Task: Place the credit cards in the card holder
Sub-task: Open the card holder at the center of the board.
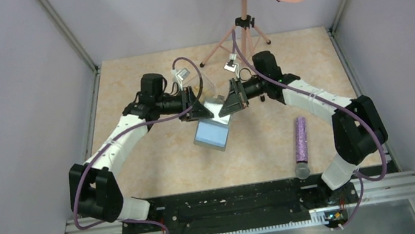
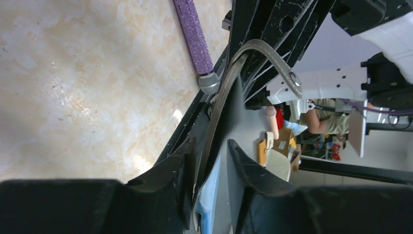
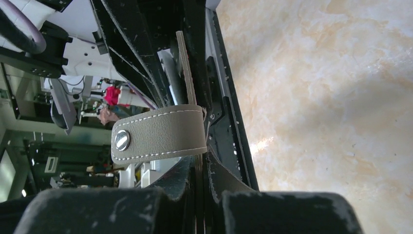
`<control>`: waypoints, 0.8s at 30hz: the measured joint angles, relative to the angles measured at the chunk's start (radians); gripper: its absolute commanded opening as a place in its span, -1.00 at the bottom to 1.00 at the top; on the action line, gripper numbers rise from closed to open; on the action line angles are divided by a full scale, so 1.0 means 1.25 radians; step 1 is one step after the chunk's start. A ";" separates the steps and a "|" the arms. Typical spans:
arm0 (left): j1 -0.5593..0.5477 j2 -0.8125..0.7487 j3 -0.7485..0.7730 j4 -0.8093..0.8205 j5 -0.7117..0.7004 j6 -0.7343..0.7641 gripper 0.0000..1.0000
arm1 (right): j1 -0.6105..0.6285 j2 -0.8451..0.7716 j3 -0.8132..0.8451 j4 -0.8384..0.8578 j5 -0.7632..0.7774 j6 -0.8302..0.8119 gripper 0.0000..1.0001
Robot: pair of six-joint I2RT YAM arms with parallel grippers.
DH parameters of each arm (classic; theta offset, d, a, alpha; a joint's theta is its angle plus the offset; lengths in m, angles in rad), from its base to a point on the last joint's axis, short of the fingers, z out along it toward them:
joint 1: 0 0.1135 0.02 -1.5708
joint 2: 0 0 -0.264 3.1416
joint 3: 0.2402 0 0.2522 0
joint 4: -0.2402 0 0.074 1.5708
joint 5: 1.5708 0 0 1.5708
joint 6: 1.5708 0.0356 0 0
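Top external view: card holder [image 1: 214,106] is held aloft between both arms. Right gripper [image 3: 200,162] is clamped on its edge; left gripper [image 2: 212,147] stands parted around its flap. Credit cards unseen; loading unconfirmed, judged incomplete.

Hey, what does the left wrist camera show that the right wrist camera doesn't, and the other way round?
Only the left wrist view shows the purple glitter tube lying on the table, and a pale blue edge, possibly a card, between the left gripper's fingers. Only the right wrist view shows the strap's broad stitched face, with the right gripper pinched on the card holder. Both show the grey card holder edge-on, its snap strap and the marbled table.
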 measured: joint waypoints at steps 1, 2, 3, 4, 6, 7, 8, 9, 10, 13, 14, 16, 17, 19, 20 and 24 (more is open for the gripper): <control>0.000 0.000 0.000 0.000 0.000 0.000 -0.17 | 0.000 0.000 0.000 0.001 -0.005 0.000 -1.00; -0.001 0.000 0.000 0.001 -0.001 0.002 -0.12 | 0.000 0.000 0.000 0.001 -0.010 0.000 -1.00; -0.001 0.000 0.000 0.001 0.001 0.002 -0.09 | 0.000 0.000 0.000 0.001 -0.016 0.000 -1.00; -0.001 0.000 0.000 0.002 0.002 0.002 -0.04 | 0.000 0.000 0.000 0.001 -0.022 0.000 -1.00; -0.001 0.000 0.000 0.003 0.009 0.002 0.01 | 0.000 0.000 0.000 0.000 -0.033 -0.001 -1.00; -0.001 0.000 0.000 0.004 0.014 0.002 0.02 | 0.000 0.000 0.000 -0.001 -0.040 -0.001 -1.00; -0.001 0.000 0.000 0.005 0.019 0.003 0.04 | 0.000 0.000 0.000 -0.002 -0.047 -0.002 -1.00; -0.001 0.000 0.002 0.005 0.027 0.003 0.05 | 0.000 0.000 0.000 -0.004 -0.054 -0.004 -1.00; -0.001 0.000 0.005 0.004 0.032 0.003 0.06 | 0.000 0.000 0.000 -0.007 -0.059 -0.007 -1.00; -0.001 0.005 0.030 0.004 0.054 0.003 -0.01 | 0.000 0.000 0.000 -0.020 -0.069 -0.016 -1.00; -0.001 0.011 0.044 0.008 0.063 0.003 -0.05 | 0.000 0.000 0.000 -0.024 -0.072 -0.019 -1.00; -0.001 0.021 0.060 0.012 0.076 0.004 -0.17 | 0.000 0.000 0.000 -0.027 -0.076 -0.022 -1.00; -0.001 0.026 0.064 0.014 0.080 0.004 -0.23 | 0.000 0.000 0.001 -0.029 -0.077 -0.023 -1.00; -0.001 0.036 0.069 0.015 0.086 0.006 -0.37 | 0.000 0.000 0.005 -0.039 -0.078 -0.026 -1.00; -0.001 0.041 0.070 0.013 0.087 0.009 -0.50 | 0.000 0.000 0.011 -0.049 -0.078 -0.029 -1.00; -0.001 0.053 0.074 -0.008 0.081 0.028 -0.99 | 0.000 0.000 0.031 -0.077 -0.072 -0.044 -0.83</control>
